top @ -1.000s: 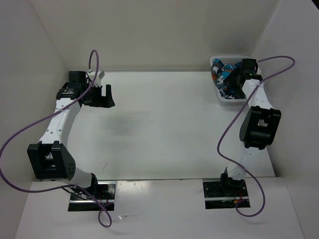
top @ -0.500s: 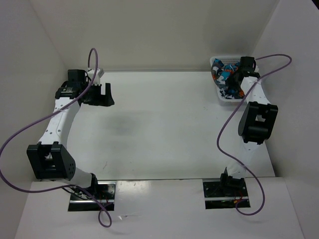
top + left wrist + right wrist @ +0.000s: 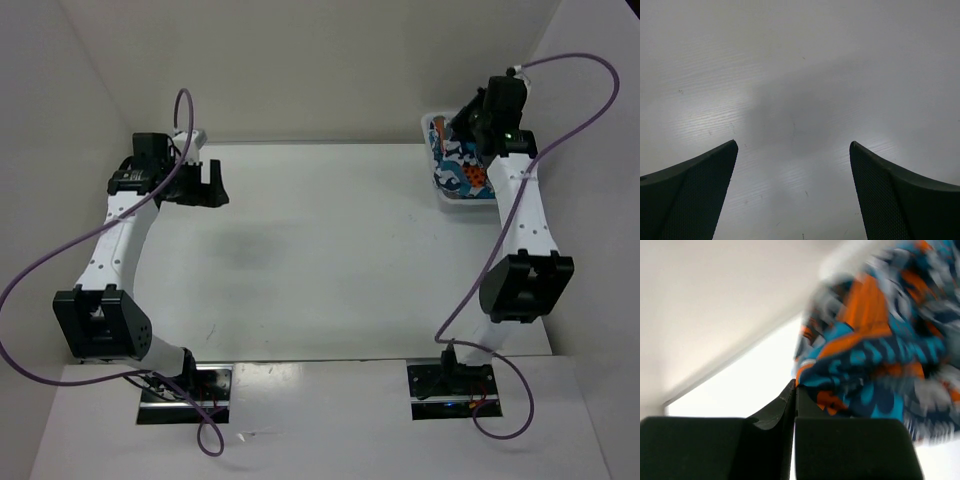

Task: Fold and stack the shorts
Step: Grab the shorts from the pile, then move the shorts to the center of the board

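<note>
Step in hand: getting the shorts [image 3: 458,172] out of the white mesh basket [image 3: 432,122] is being judged as the work of this moment. Nothing is being folded yet.
Right gripper [image 3: 794,389]: its jaws are being held pressed together, and an edge of the printed cloth is being pinched at their tips. The wrist view is blurring, so how deep the bite goes cannot be told.
Shorts against that gripper: in the wrist view the cloth is hanging in a bunch from the fingertips and spreading away to the right. From above it is being seen draped below the raised wrist, over the basket at the far right corner of the table [image 3: 330,250]. Whether its lower end is touching the basket cannot be told.
Left gripper [image 3: 793,143]: its jaws are being held wide apart with nothing between them, over the table at the far left and well apart from the shorts.
Doing it well: the cloth is best raised until its lowest fold is clearing the basket rim, then carried toward the middle of the table, so that the basket is not being dragged along.
Risk: a thin edge grip is being relied on — a quick swing could let the soft cloth slip.
Next call: the free arm is likely being needed to take a second corner, so that the shorts can be spread flat.
</note>
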